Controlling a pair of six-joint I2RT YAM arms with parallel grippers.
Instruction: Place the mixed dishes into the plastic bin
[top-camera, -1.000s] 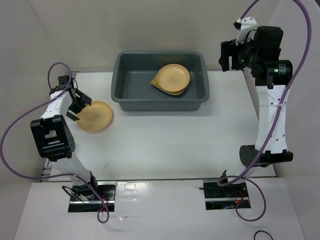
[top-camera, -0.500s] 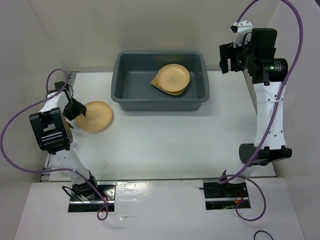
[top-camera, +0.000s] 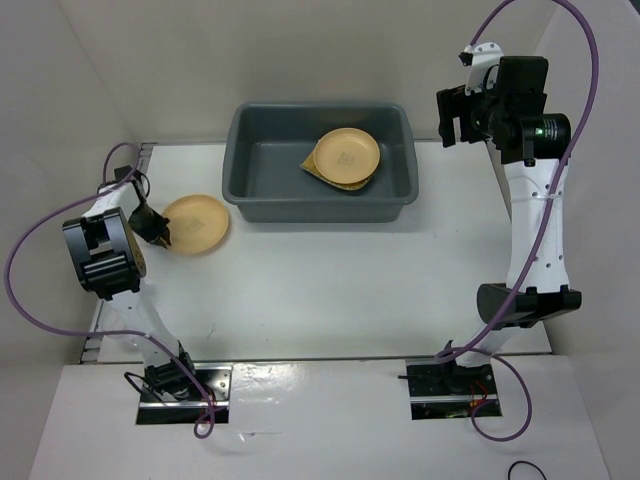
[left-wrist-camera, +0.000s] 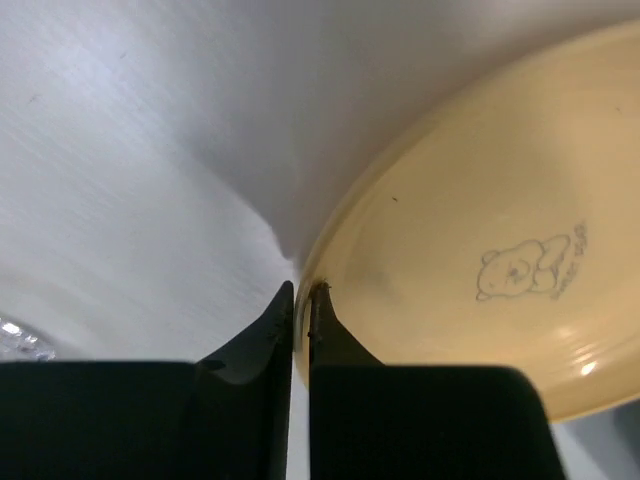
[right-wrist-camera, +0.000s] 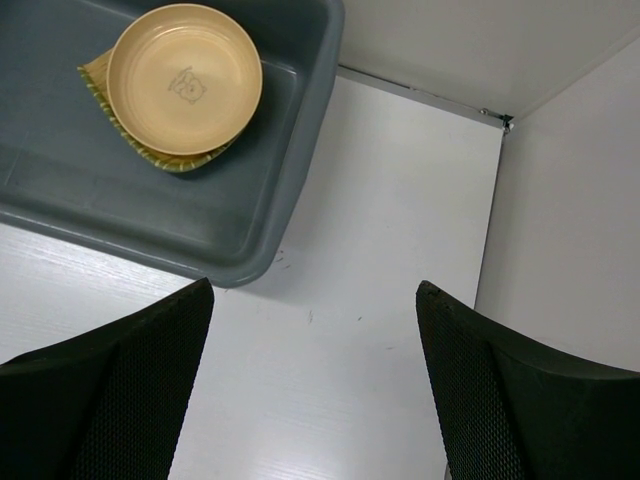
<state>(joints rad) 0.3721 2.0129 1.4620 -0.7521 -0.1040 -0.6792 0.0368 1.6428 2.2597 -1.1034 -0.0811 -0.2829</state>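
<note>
A yellow-orange plate (top-camera: 199, 222) lies on the white table left of the dark grey plastic bin (top-camera: 262, 205). My left gripper (top-camera: 159, 231) is shut on its left rim. In the left wrist view the two fingers pinch the plate's edge (left-wrist-camera: 303, 295), and the plate (left-wrist-camera: 480, 270) shows a bear drawing. A second plate (top-camera: 347, 155) rests in the bin on a bamboo-slat tray (top-camera: 308, 168). My right gripper (top-camera: 452, 115) hangs open and empty, high beside the bin's right end. Its view shows the gripper (right-wrist-camera: 312, 290) over bare table, with the bin (right-wrist-camera: 300, 150), plate (right-wrist-camera: 185, 78) and tray (right-wrist-camera: 96, 73) at upper left.
Side walls close in the table at left and right, with a back wall behind the bin. Something clear glints at the lower left edge of the left wrist view (left-wrist-camera: 12, 338).
My left gripper has gone from open to shut on the plate's rim, and the plate has shifted slightly right. The right arm has drifted a little.
</note>
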